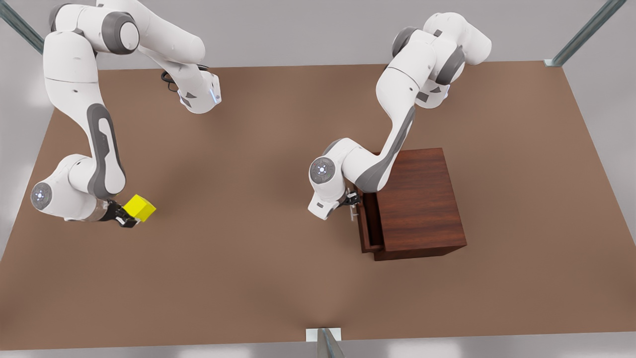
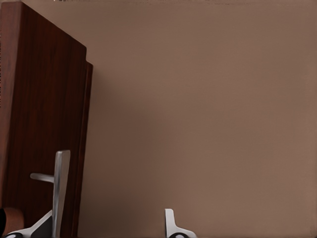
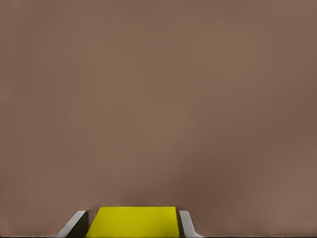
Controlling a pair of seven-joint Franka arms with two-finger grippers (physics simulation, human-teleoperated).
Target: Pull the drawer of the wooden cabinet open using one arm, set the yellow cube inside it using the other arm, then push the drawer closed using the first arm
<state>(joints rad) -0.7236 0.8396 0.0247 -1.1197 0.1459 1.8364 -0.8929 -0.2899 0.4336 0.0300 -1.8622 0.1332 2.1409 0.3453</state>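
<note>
We are looking at a simulated robot test cell, not a lived-in room. Two white Franka arms (image 1: 79, 109) (image 1: 397, 114) are standing on a broad, flat brown tabletop (image 1: 258, 278) whose surface is showing no wear or clutter. Plain grey walls (image 1: 298, 30) are closing it in, and bare metal frame struts (image 1: 581, 35) are running off from the corners and the near edge, as on a lab rig. The few props, a wooden cabinet (image 1: 422, 199) and a yellow cube (image 1: 140, 208), are sitting as staged test pieces, with even, rendered lighting falling over everything.
</note>
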